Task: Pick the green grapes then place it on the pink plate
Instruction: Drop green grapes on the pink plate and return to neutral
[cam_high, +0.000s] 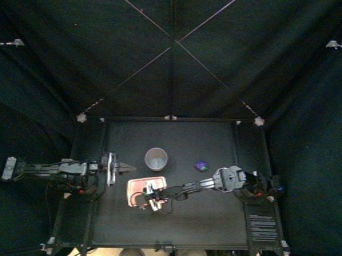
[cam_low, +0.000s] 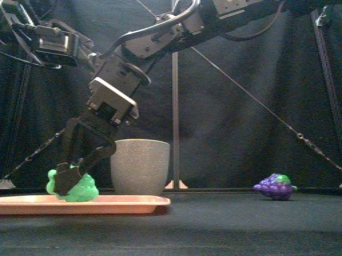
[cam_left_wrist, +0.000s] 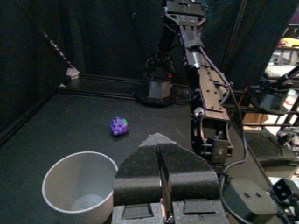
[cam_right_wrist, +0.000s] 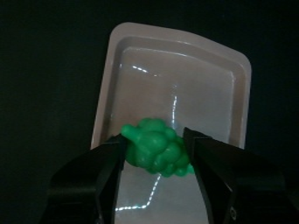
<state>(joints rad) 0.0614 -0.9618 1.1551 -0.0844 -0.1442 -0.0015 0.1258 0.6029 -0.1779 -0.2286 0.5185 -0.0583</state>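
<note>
Placing: right gripper (cam_right_wrist: 158, 144) clamped on bumpy green toy grapes (cam_low: 80, 188), apparently seated on flat pink tray (cam_right_wrist: 211, 79). Next: release, lift clear. Left gripper (cam_left_wrist: 163, 149) closed, parked.

Jaws around green grapes (cam_right_wrist: 156, 149) (touching both) over pink plate (cam_right_wrist: 176, 61).

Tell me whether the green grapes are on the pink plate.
On it: in the front view the green grapes sit on the pink plate, with the right pincer gripping them.
</note>
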